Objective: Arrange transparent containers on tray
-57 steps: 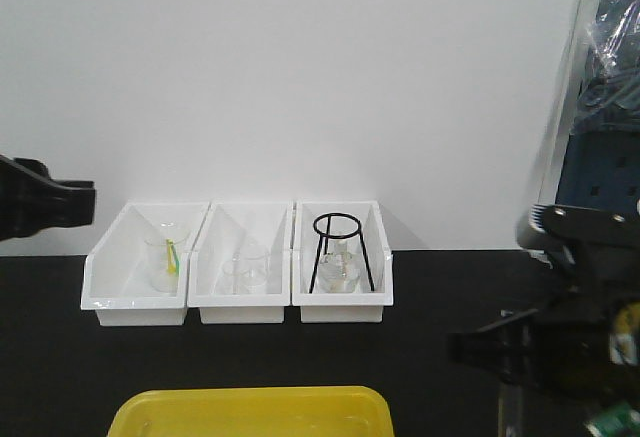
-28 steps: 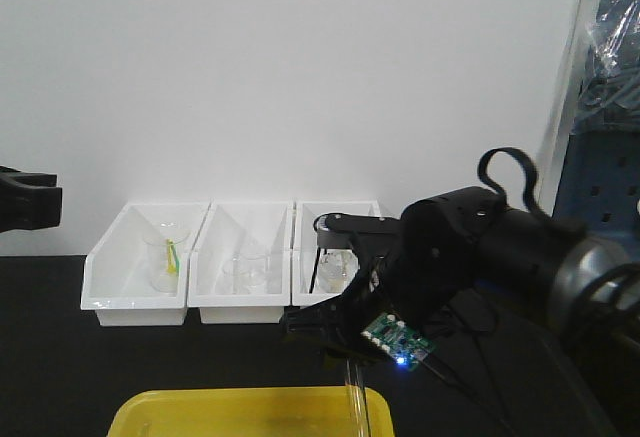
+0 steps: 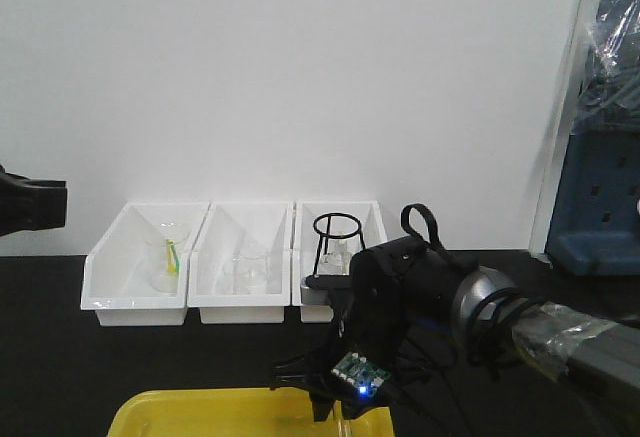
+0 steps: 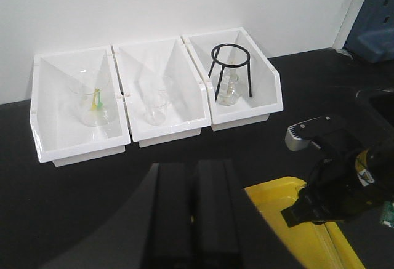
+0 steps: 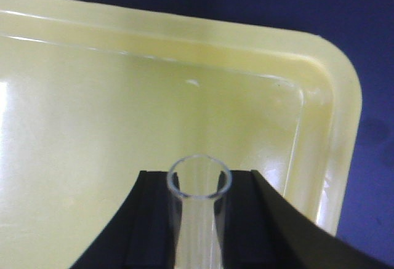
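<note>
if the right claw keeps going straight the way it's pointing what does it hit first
Probably the floor of the yellow tray. The right claw, shut on a test tube, points into it, with nothing else visible between.

Tray (image 3: 200, 409) bright yellow, plain; counter (image 3: 60, 367) black; three bins (image 4: 160, 84) opaque white; ring stand (image 4: 231, 69) black wire; test tube (image 5: 198, 210) colourless, see-through; beaker (image 4: 95, 103) clear with yellow-green streak; right hand (image 5: 198, 220) black; wall (image 3: 300, 77) white
</note>
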